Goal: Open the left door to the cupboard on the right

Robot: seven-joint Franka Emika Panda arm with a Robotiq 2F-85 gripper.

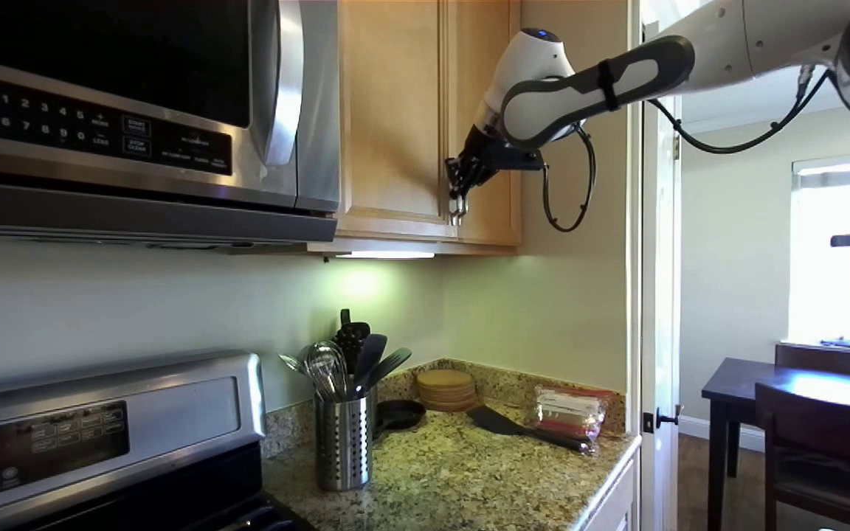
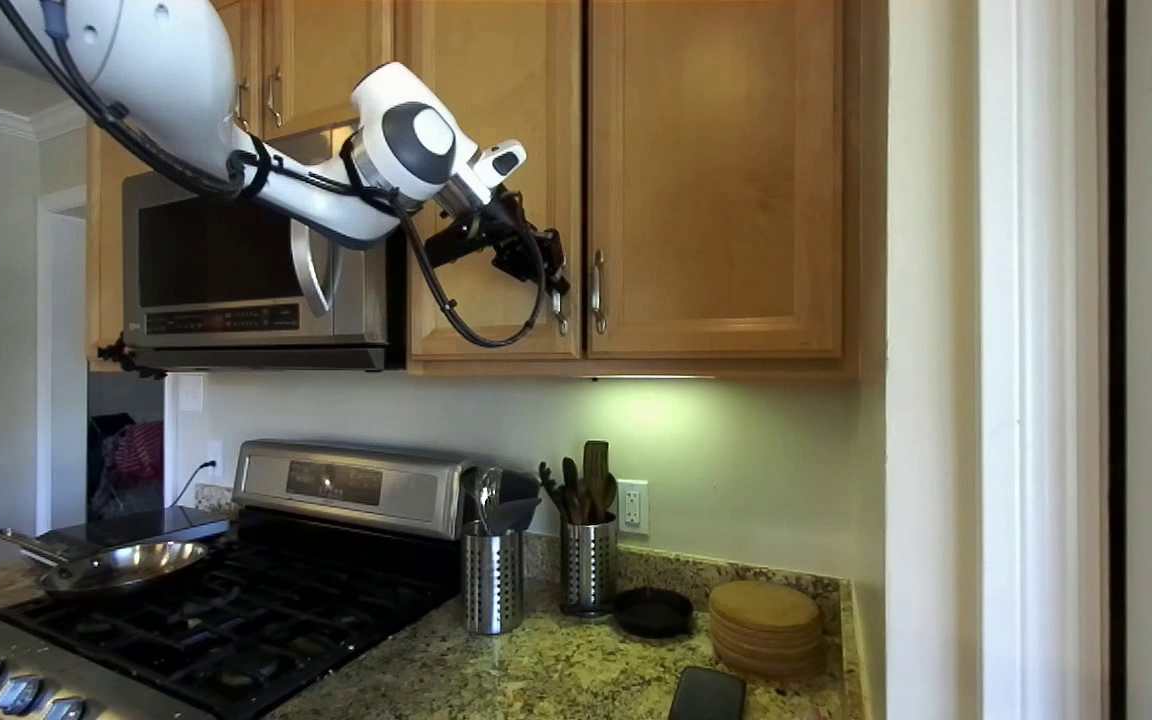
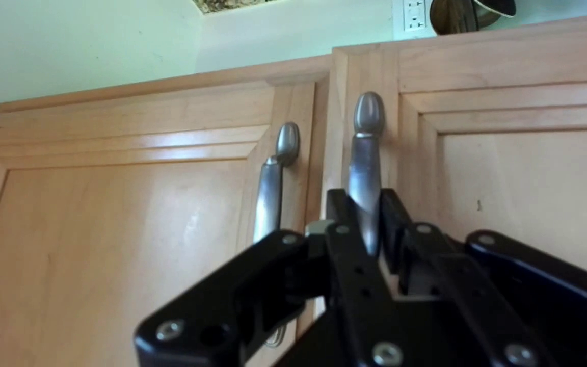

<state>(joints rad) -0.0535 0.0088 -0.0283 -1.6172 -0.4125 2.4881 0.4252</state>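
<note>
Black hand (image 3: 365, 200) clamped on the silver handle (image 3: 368, 148) of the left door (image 2: 536, 110), cupboard (image 2: 716, 366) ajar a crack there, microwave (image 2: 221, 255) farther left.

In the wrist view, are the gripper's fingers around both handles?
No, only the handle of the left door sits between the fingers; the other handle, on the twin door, lies outside.

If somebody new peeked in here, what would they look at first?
Probably the big white robot arm, stretched up high in both exterior views. Next, its black gripper, closed around the silver handle on the left door of the cupboard. Then maybe the bright patch of light beneath the cupboard.
</note>
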